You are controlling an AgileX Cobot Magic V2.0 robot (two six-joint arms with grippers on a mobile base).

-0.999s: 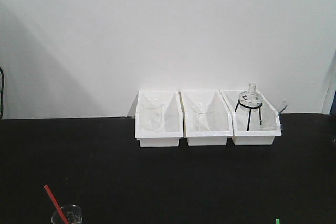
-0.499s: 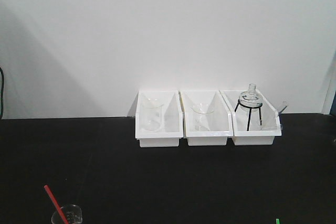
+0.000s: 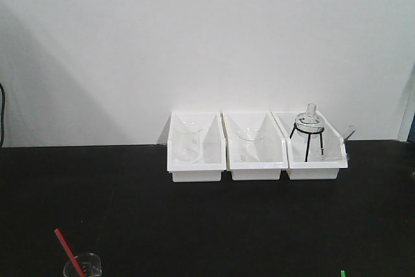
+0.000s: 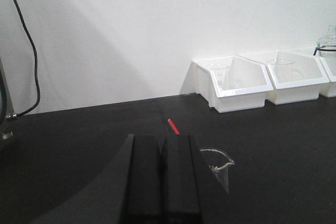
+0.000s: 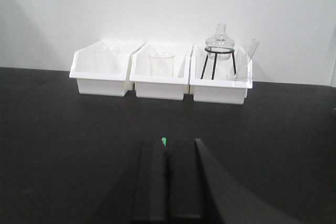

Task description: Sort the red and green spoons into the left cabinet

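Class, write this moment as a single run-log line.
left gripper: shut | right gripper: shut | red spoon: in beaker | green spoon: outside bins | left bin: no spoons

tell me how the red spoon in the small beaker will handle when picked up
The red spoon shows as a thin straight stick, so it is probably light and fairly stiff. It stands tilted in a small glass beaker, so a sideways pull may tip that beaker. Its narrow handle could twist in a pinch.

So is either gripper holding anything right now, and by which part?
Nothing looks held: left gripper and right gripper are both shut empty; the red spoon stands in its beaker.
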